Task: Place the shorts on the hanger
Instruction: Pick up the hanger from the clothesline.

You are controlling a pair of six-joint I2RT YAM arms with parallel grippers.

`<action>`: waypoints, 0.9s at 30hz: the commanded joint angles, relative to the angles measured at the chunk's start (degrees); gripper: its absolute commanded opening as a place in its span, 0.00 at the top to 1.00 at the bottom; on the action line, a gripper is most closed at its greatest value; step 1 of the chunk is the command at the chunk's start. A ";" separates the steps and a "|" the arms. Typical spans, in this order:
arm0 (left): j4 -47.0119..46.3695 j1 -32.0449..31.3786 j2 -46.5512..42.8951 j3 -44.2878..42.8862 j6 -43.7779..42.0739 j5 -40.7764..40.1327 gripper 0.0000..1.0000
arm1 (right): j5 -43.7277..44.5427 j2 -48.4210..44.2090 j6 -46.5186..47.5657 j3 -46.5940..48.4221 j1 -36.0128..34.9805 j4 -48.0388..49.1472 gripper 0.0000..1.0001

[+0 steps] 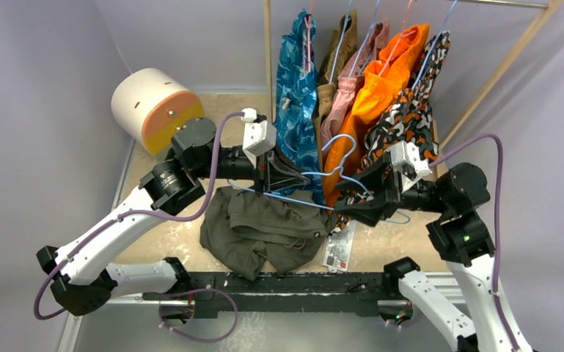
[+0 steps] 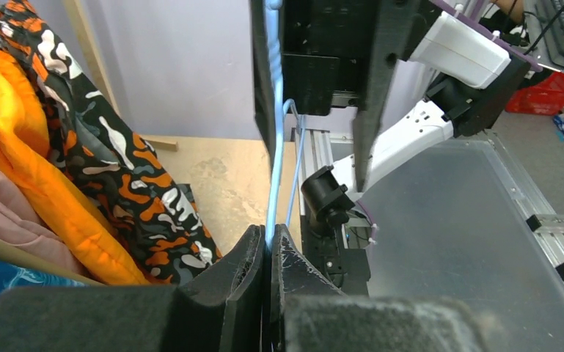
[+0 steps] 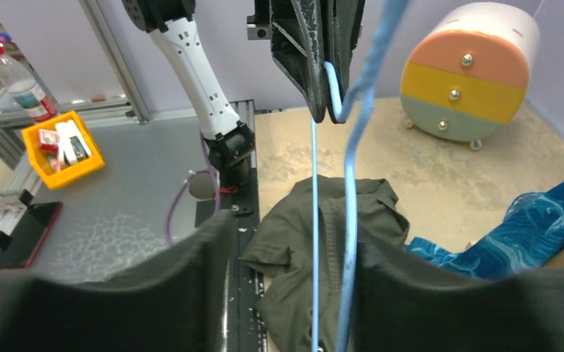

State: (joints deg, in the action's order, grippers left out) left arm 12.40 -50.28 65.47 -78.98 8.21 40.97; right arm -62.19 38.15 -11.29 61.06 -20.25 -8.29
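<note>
Shorts point(image 1: 264, 231) crumpled in a heap on the tabletop point(image 1: 389, 246), near the middle of its near edge, touched by neither gripper. Likely soft, light and limp: bound to sag and fold wherever lifted, so best pinched through a doubled thickness at the waistband or a leg hem, then draped over the bar. Just above, hanger point(image 1: 302, 201) up in the air: thin springy wire, probably slick and apt to swivel under a one-ended grip. Left gripper point(image 2: 268, 246) clamped tight on one shoulder of the wire, near the hook; right gripper point(image 3: 290, 253) spread wide, wire running loose between its fingers. Hung garments point(image 1: 381, 95) crowding the far edge.
</note>
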 commanded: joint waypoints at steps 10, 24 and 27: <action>-5.73 0.32 -3.61 3.57 2.82 -1.20 1.00 | 2.90 0.98 -5.85 5.74 -0.30 10.07 0.22; -11.99 0.23 -4.19 5.56 5.35 -0.51 1.00 | -1.48 8.21 -16.33 6.41 -0.39 18.06 0.37; -12.61 0.24 -3.30 4.78 5.83 -0.03 1.00 | -1.80 9.31 -17.15 6.87 -0.76 18.72 0.48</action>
State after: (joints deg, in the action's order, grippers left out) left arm 5.19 -50.15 62.04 -73.14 12.78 39.83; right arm -61.82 45.87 -24.86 66.63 -20.27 5.82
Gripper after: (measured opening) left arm 0.028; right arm 0.598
